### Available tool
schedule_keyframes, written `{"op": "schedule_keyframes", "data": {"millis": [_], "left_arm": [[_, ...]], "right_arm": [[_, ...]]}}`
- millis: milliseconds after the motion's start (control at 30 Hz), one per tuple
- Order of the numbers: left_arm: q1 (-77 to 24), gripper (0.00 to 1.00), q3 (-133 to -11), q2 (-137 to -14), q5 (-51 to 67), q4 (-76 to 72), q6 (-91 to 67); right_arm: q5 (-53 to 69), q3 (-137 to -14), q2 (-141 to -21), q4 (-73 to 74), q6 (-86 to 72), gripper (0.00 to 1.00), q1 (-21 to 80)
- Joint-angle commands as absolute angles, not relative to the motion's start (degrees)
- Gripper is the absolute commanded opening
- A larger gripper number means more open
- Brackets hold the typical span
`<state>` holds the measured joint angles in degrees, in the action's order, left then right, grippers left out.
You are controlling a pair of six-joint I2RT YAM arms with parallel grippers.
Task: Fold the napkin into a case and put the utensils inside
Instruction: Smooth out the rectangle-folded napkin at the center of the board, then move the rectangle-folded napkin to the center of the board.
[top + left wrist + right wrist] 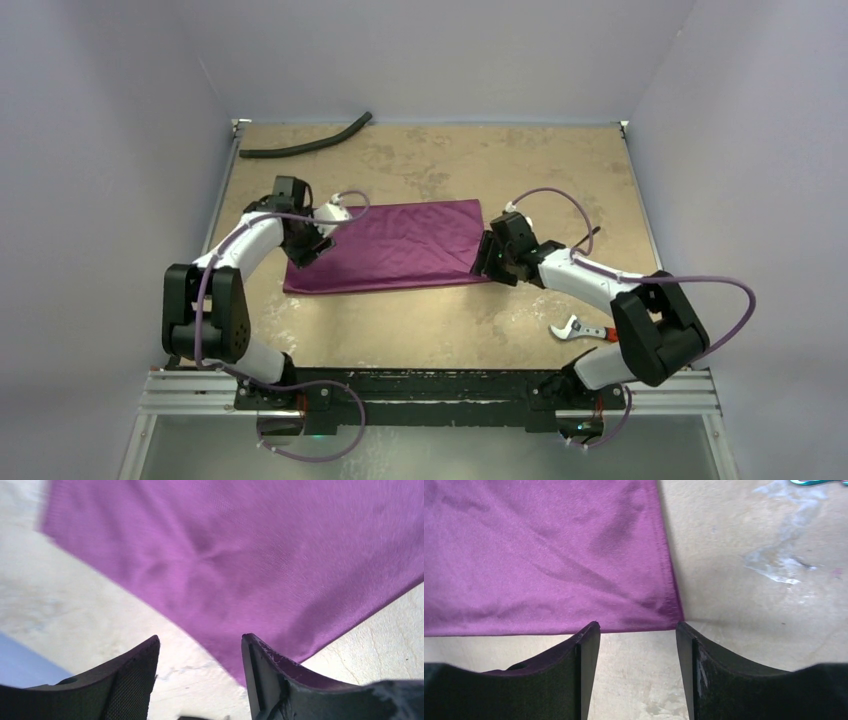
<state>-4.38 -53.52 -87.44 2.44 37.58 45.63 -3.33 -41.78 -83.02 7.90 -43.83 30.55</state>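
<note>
1. The left gripper (200, 642) has its fingers spread and pinches nothing. A corner of the napkin (240, 555) reaches into the gap, beside one finger.
2. The right gripper (638, 625) is also spread and empty. A napkin corner lies just ahead of one fingertip.
3. The napkin lies flat on the table (450, 160) between both grippers.
4. A red-handled tool (580, 328) lies to the right of the right gripper, nearer the base rail.

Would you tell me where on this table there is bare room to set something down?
Free: the far band between the hose and the napkin; the near strip between the napkin and the base rail. Crowded: both napkin ends, at the left gripper and right gripper, and around the wrench.
</note>
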Motion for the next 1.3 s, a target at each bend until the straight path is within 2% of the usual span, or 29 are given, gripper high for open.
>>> {"op": "schedule_keyframes", "data": {"millis": [0, 233, 467, 633, 800, 1000, 1167, 1267], "left_arm": [[-2.99, 0.62, -61.89, -82.12, 6.50, 40.54, 43.28], [1.57, 0.62, -56.86, -80.73, 4.73, 40.00, 42.28], [8.18, 0.56, -52.40, -85.17, 7.43, 38.27, 41.40], [9.23, 0.51, -48.73, -86.78, 5.79, 34.22, 42.66], [9.23, 0.49, -46.50, -88.12, 5.01, 31.18, 43.36], [9.23, 0.48, -44.26, -87.98, 4.85, 29.65, 44.56], [9.23, 0.47, -42.72, -87.24, 4.57, 28.91, 45.60], [9.23, 0.47, -42.45, -87.44, 4.63, 28.66, 45.78]], "right_arm": [[-3.80, -42.64, -80.25, 13.38, -43.62, 0.62, 27.97], [-1.67, -39.69, -79.79, 12.28, -44.21, 0.62, 25.99], [3.90, -37.79, -82.22, 7.82, -44.96, 0.58, 22.90], [8.60, -35.06, -82.80, 4.67, -46.36, 0.52, 21.78], [12.28, -33.56, -84.34, 3.33, -47.43, 0.51, 21.77], [11.12, -31.73, -83.66, 2.24, -50.17, 0.52, 20.86], [9.02, -31.60, -83.71, 0.23, -52.34, 0.45, 20.18], [7.68, -31.55, -83.06, -2.21, -53.63, 0.32, 19.53]]}}
